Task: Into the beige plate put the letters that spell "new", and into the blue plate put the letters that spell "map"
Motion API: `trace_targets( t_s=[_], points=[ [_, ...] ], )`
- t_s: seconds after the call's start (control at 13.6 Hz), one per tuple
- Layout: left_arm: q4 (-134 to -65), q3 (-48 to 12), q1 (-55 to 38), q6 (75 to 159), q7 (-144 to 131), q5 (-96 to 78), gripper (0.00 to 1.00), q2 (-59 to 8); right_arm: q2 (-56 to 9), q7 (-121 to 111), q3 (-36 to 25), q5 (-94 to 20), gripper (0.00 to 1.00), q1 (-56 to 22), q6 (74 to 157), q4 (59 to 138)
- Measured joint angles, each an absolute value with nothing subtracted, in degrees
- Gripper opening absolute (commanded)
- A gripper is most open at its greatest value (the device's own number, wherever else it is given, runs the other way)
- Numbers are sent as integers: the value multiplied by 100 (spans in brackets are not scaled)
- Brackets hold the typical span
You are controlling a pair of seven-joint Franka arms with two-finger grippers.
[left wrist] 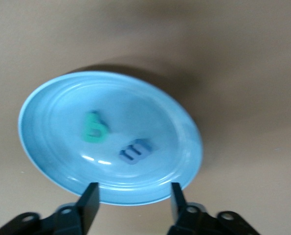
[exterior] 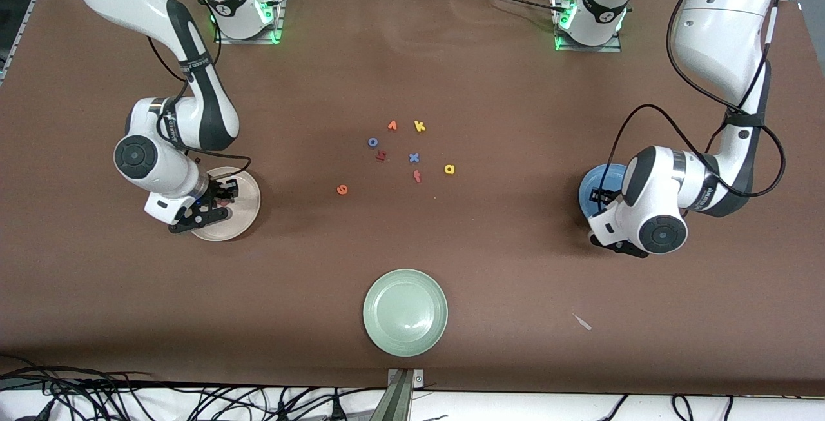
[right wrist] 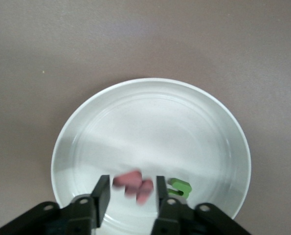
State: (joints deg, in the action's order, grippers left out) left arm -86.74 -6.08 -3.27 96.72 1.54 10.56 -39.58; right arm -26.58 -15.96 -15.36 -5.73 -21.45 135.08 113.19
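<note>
Left gripper (left wrist: 134, 196) over blue plate (left wrist: 42, 105), fingers spread wide, nothing between them. Teal p (left wrist: 94, 128) and blue m (left wrist: 134, 151) lie in that plate, side by side. Right gripper (right wrist: 129, 193) over beige plate (right wrist: 150, 112), fingers parted, pinkish-red w (right wrist: 134, 186) blurred between them; cannot tell if gripped. Green n (right wrist: 179, 188) lies in beige plate. Yellow a (exterior: 449, 169) and orange e (exterior: 342, 189) on table (exterior: 515, 118) mid-way between plates, among other letters. Pale green plate (exterior: 405, 313) nearest front camera.
</note>
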Motion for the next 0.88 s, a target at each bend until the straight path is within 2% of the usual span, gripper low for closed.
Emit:
trace_targets(
  t_s=[0.22, 0.44, 0.74, 0.88],
  points=[
    [-8642, -1045, -343, 9933, -879, 630, 100, -3911, -2608, -1586, -1490, -925, 60, -2184, 13502, 11325],
    [-8707, -1734, -383, 10443, -2349, 559, 100, -3900, -2585, -1200, -1288, -981, 61, -2215, 13508, 11324],
    [-9302, -2404, -429, 11555, -3614, 559, 100, -3885, -2585, 149, -678, -986, 63, -2336, 13599, 11235],
    [-9736, -2625, -462, 12248, -4078, 560, 100, -3825, -2586, 805, -592, -986, 63, -2563, 13651, 11153]
  ],
)
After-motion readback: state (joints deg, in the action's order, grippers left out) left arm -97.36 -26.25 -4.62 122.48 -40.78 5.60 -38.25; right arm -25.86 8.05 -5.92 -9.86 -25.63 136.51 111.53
